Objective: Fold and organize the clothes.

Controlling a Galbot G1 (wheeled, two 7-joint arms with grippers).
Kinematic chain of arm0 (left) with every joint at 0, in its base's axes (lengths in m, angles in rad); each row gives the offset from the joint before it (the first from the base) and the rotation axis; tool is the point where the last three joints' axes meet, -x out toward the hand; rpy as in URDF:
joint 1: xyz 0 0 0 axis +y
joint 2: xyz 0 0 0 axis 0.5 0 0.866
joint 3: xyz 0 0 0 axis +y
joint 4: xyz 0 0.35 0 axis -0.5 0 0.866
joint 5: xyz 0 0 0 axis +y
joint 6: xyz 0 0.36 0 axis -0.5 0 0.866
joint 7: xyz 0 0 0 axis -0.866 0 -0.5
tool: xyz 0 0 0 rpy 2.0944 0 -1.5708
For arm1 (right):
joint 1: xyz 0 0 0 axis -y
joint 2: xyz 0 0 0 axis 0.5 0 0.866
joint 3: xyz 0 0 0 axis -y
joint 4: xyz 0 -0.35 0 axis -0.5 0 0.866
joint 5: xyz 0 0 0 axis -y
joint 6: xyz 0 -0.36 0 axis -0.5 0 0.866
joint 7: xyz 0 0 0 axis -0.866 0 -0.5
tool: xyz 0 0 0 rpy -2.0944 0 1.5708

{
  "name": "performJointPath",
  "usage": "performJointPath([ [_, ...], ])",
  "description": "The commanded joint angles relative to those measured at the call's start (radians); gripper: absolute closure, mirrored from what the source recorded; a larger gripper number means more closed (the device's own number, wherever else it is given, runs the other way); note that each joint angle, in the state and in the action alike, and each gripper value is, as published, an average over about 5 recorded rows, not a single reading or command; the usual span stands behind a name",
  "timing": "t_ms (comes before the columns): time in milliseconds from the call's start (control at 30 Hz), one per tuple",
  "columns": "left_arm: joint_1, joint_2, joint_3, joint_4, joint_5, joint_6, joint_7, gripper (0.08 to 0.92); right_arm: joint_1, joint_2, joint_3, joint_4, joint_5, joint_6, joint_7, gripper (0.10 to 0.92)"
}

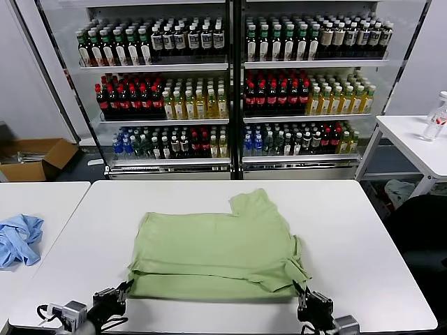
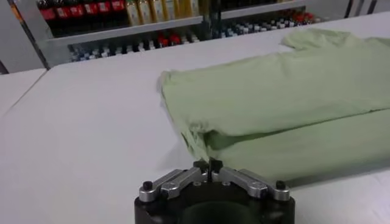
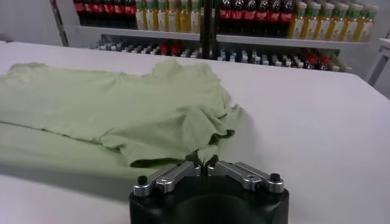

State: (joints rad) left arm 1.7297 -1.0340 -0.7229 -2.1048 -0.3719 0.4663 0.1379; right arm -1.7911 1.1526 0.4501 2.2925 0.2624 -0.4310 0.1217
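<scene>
The green shirt (image 1: pixel 213 255) lies part-folded at the middle of the white table (image 1: pixel 363 258). I judge it light, soft and limp; it will sag unless taken at both near corners together. My left gripper (image 2: pixel 208 165) is pinched on the near left corner, and my right gripper (image 3: pixel 204 163) is pinched on the near right corner, fingers together on fabric.

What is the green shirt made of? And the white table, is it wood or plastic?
The green shirt looks like soft, thin cloth, probably cotton: it droops, wrinkles and folds over itself with a matte surface. The white table looks hard and smooth, perhaps a plastic-coated board; it gives a faint sheen in the wrist views. Whether there is wood underneath cannot be seen.
</scene>
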Motion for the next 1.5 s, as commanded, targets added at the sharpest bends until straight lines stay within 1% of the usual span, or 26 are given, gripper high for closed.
performJointPath([
  [33, 0.106, 0.01, -0.075, -0.135, 0.022, 0.033, 0.016, 0.868, -0.088, -0.007, 0.02, 0.103, -0.021, -0.001, 0.013, 0.799],
  [133, 0.097, 0.01, -0.092, -0.219, -0.002, 0.076, -0.003, 0.774, -0.066, -0.027, 0.065, 0.166, 0.016, -0.033, 0.023, 0.713],
  [200, 0.061, 0.021, -0.104, -0.264, -0.034, 0.1, -0.028, 0.713, -0.03, -0.048, 0.104, 0.199, 0.06, -0.061, 0.029, 0.652],
  [300, -0.039, 0.058, -0.092, -0.253, -0.083, 0.094, -0.059, 0.635, 0.094, -0.081, 0.138, 0.194, 0.149, -0.094, 0.041, 0.565],
  [400, -0.174, 0.101, -0.024, -0.142, -0.152, 0.069, -0.076, 0.549, 0.287, -0.102, 0.11, 0.102, 0.225, -0.119, 0.063, 0.479],
  [467, -0.27, 0.121, 0.038, -0.052, -0.21, 0.076, -0.088, 0.488, 0.432, -0.105, 0.062, 0.004, 0.261, -0.138, 0.079, 0.418],
  [533, -0.378, 0.133, 0.102, 0.035, -0.245, 0.087, -0.102, 0.419, 0.566, -0.103, -0.001, -0.106, 0.289, -0.146, 0.096, 0.366],
  [600, -0.473, 0.14, 0.156, 0.113, -0.249, 0.092, -0.106, 0.367, 0.684, -0.096, -0.067, -0.207, 0.303, -0.148, 0.113, 0.306],
  [700, -0.59, 0.151, 0.221, 0.218, -0.247, 0.092, -0.085, 0.28, 0.838, -0.084, -0.153, -0.357, 0.31, -0.148, 0.124, 0.237],
  [767, -0.66, 0.155, 0.266, 0.297, -0.246, 0.09, -0.065, 0.226, 0.924, -0.073, -0.196, -0.451, 0.311, -0.148, 0.123, 0.215],
  [833, -0.726, 0.158, 0.312, 0.385, -0.244, 0.087, -0.043, 0.193, 0.99, -0.053, -0.231, -0.534, 0.312, -0.149, 0.12, 0.206],
  [933, -0.812, 0.165, 0.368, 0.503, -0.242, 0.081, -0.006, 0.179, 1.067, -0.014, -0.274, -0.65, 0.312, -0.148, 0.118, 0.203],
  [1033, -0.876, 0.173, 0.415, 0.583, -0.237, 0.075, 0.034, 0.177, 1.135, 0.029, -0.313, -0.758, 0.309, -0.148, 0.113, 0.203],
  [1200, -0.934, 0.163, 0.46, 0.663, -0.233, 0.068, 0.069, 0.177, 1.229, 0.101, -0.356, -0.916, 0.266, -0.148, 0.074, 0.203],
  [1333, -0.937, 0.156, 0.478, 0.693, -0.239, 0.062, 0.087, 0.177, 1.27, 0.163, -0.367, -1.023, 0.218, -0.144, 0.068, 0.203],
  [1500, -0.951, 0.143, 0.488, 0.726, -0.242, 0.05, 0.088, 0.177, 1.297, 0.212, -0.353, -1.101, 0.213, -0.128, 0.076, 0.203],
])
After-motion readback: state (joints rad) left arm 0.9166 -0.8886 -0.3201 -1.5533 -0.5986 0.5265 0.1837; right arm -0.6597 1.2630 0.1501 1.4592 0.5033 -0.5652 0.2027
